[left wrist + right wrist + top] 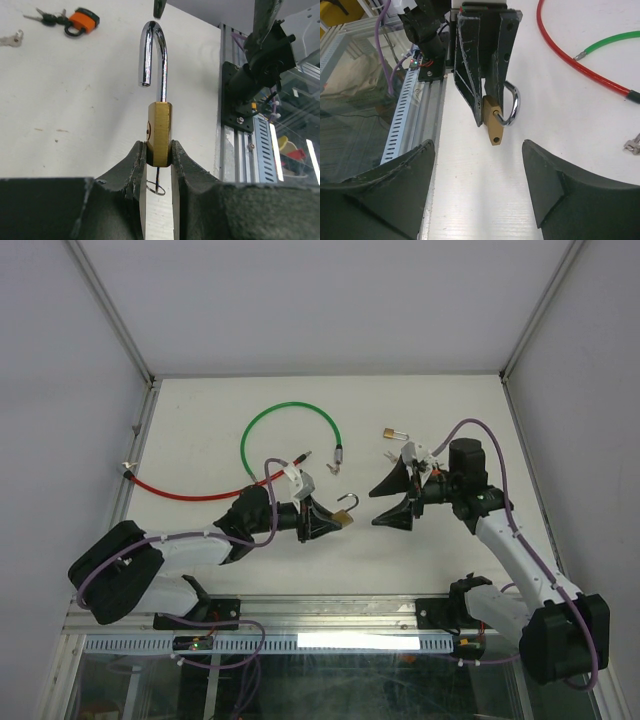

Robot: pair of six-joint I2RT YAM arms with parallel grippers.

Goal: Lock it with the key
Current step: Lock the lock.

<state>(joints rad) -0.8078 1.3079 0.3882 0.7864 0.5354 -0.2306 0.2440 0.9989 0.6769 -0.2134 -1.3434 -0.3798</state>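
Note:
My left gripper [333,521] is shut on the brass padlock [345,518] and holds its body between the fingertips [137,160]. The chrome shackle [154,55] stands open and points away toward the right arm. A thin key with a ring [157,189] hangs from the lock's underside between the fingers. My right gripper [373,508] is open and empty, just right of the padlock and facing it. In the right wrist view the padlock [494,127] sits ahead of the wide-open jaws [477,147], apart from them.
An orange padlock with keys [392,433] lies at the back right, also in the left wrist view [82,20]. A loose silver key [332,469] lies near the green cable [290,408]. A red cable [190,494] runs left. The table's near rail [320,615] is close.

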